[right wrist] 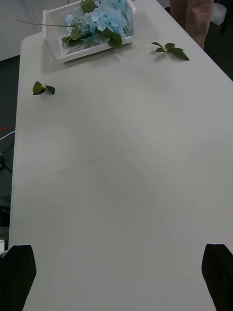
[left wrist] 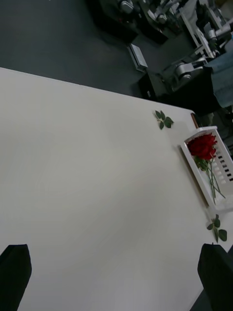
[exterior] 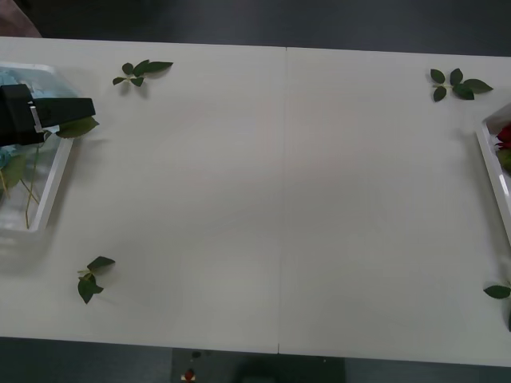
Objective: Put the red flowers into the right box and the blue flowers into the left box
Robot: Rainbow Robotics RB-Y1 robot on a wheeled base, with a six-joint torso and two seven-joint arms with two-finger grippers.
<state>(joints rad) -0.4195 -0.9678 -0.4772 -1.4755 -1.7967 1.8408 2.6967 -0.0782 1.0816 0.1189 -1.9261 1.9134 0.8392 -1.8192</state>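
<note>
The blue flowers [right wrist: 104, 17] lie in the left box [right wrist: 87, 51], a ribbed white bin at the table's left end [exterior: 56, 171], with pale heads and thin stems inside. My left gripper [exterior: 84, 108], with black fingers, hovers over that box's inner edge and points toward the table's middle; in its wrist view it [left wrist: 115, 265] stands open with nothing between the fingers. The red flowers [left wrist: 204, 146] lie in the right box [left wrist: 193, 167] at the table's right edge [exterior: 493, 171], one bloom [exterior: 505, 137] showing there. My right gripper [right wrist: 116, 267] is open above bare table.
Loose green leaf sprigs lie on the white table: one at the back left [exterior: 142, 72], one at the back right [exterior: 457, 84], one at the front left [exterior: 92, 279], one at the front right edge [exterior: 497, 292]. A seam [exterior: 283, 199] runs across the tabletop.
</note>
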